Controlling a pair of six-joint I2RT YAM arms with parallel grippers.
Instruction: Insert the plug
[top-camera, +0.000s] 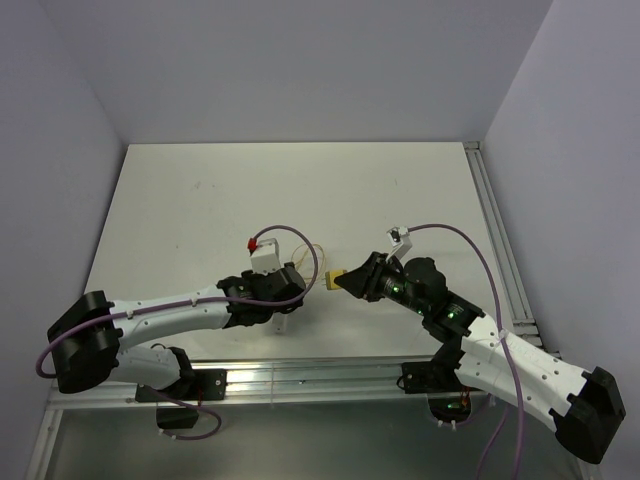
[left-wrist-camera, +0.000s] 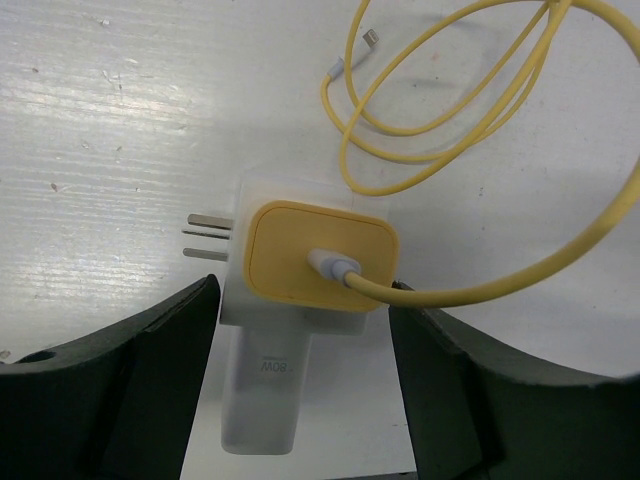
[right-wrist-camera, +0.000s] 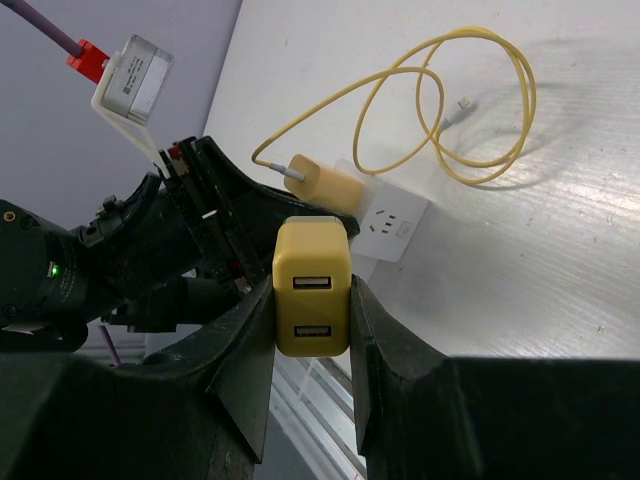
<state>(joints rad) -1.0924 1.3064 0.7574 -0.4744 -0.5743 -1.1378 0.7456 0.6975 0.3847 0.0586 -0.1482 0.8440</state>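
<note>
table (top-camera: 200, 200): white, matt, scuffed, faintly streaked | back wall (top-camera: 300, 60): plain pale lavender | left wall (top-camera: 50, 150) and right wall (top-camera: 570, 120): same lavender, closing in the table | aluminium rail (top-camera: 300, 375) along near edge, second rail (top-camera: 495, 230) down right edge | light: even, soft shadows

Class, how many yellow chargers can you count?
2. One charger is gripped in the right hand; the other charger, trailing a cable, is plugged into the white socket block at the left hand.

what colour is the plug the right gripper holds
The plug is yellow; right wrist view shows it best.
</note>
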